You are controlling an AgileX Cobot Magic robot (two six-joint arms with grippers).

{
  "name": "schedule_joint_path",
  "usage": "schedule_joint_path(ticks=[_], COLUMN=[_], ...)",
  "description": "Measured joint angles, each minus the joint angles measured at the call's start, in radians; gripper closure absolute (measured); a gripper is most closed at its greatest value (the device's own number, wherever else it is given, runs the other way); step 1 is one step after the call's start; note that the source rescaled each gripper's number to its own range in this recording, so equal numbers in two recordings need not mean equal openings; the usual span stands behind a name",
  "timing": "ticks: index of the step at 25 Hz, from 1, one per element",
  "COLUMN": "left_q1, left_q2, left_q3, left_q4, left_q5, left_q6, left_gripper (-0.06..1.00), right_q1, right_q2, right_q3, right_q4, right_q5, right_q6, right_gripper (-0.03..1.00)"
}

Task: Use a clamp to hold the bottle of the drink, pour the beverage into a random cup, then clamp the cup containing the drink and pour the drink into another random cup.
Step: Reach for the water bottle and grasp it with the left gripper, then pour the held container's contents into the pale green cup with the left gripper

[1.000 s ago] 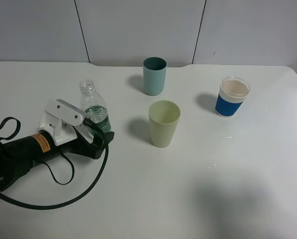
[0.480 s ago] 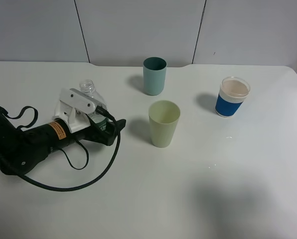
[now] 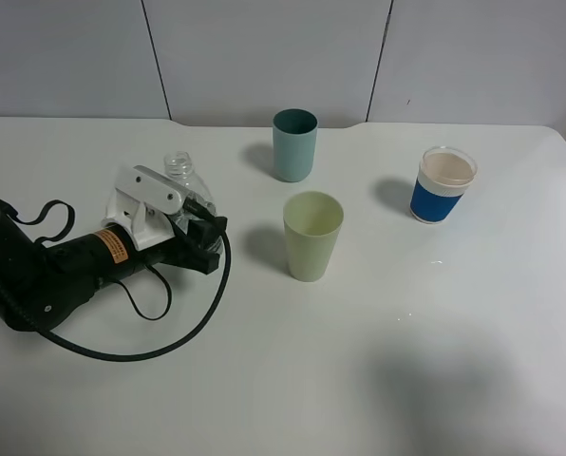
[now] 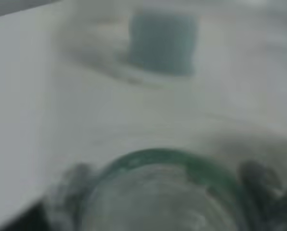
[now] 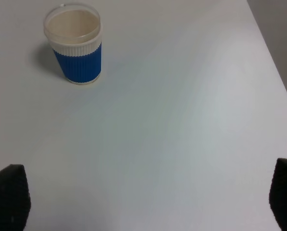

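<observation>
The clear bottle (image 3: 179, 168) stands at the left of the table. Only its ribbed neck shows above the clamp's white housing, and its green label is mostly hidden. My left gripper (image 3: 199, 233) is open, with its black jaws on either side of the bottle's body. In the blurred left wrist view the bottle (image 4: 163, 192) fills the space between the dark fingers (image 4: 69, 185). I cannot make out the beverage. The pale yellow-green cup (image 3: 312, 236) stands just right of the jaws. The blue-banded cup (image 3: 443, 185) (image 5: 76, 43) stands at the right. My right gripper (image 5: 146, 199) is open over bare table.
A teal straight-sided cup (image 3: 294, 144) (image 4: 163, 43) stands behind the yellow-green cup. The left arm's black cable (image 3: 141, 323) loops over the table in front of the arm. A grey panelled wall runs along the table's far edge.
The left arm pushed forward around the bottle, and its jaws have started narrowing. The bottle's neck has shifted slightly right. The cups have not moved.
</observation>
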Motion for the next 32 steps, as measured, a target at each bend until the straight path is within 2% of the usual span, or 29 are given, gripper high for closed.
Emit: schedule_joint_path(ticks=[1,2,3,4,5,6,15,19,21,22,28,30,31,32], left_q1=[0.000,0.001,0.002,0.002,0.002,0.002,0.002,0.002,0.002,0.002,0.002,0.002,-0.002,-0.002], left_q2=[0.000,0.000,0.000,0.000,0.000,0.000,-0.007,-0.065,-0.161,-0.161,-0.317,-0.381,-0.428,-0.428], left_q3=[0.000,0.000,0.000,0.000,0.000,0.000,0.000,0.002,0.003,0.003,0.005,0.005,0.006,0.006], left_q4=[0.000,0.000,0.000,0.000,0.000,0.000,-0.002,-0.023,-0.059,-0.059,-0.200,-0.290,-0.381,-0.381], left_q5=[0.000,0.000,-0.002,-0.002,-0.002,-0.002,0.003,0.040,0.122,0.122,0.342,0.412,0.460,0.460], left_q6=[0.000,-0.001,-0.001,-0.001,-0.001,0.000,0.000,0.000,0.010,0.010,0.110,0.179,0.258,0.258], left_gripper=[0.15,0.79,0.94,0.94,0.88,0.87,0.87,0.87,0.87,0.87,0.87,0.87,0.87,0.87], right_q1=[0.000,0.000,0.000,0.000,0.000,0.000,0.000,0.000,0.000,0.000,0.000,0.000,0.000,0.000], right_q2=[0.000,0.000,0.000,0.000,0.000,0.000,0.000,0.000,0.000,0.000,0.000,0.000,0.000,0.000], right_q3=[0.000,0.000,0.000,0.000,0.000,0.000,0.000,0.000,0.000,0.000,0.000,0.000,0.000,0.000], right_q4=[0.000,0.000,0.000,0.000,0.000,0.000,0.000,0.000,0.000,0.000,0.000,0.000,0.000,0.000], right_q5=[0.000,0.000,0.000,0.000,0.000,0.000,0.000,0.000,0.000,0.000,0.000,0.000,0.000,0.000], right_q6=[0.000,0.000,0.000,0.000,0.000,0.000,0.000,0.000,0.000,0.000,0.000,0.000,0.000,0.000], right_gripper=[-0.03,-0.03,-0.03,-0.03,-0.03,-0.03,-0.03,-0.03,-0.03,-0.03,-0.03,-0.03,-0.03,-0.03])
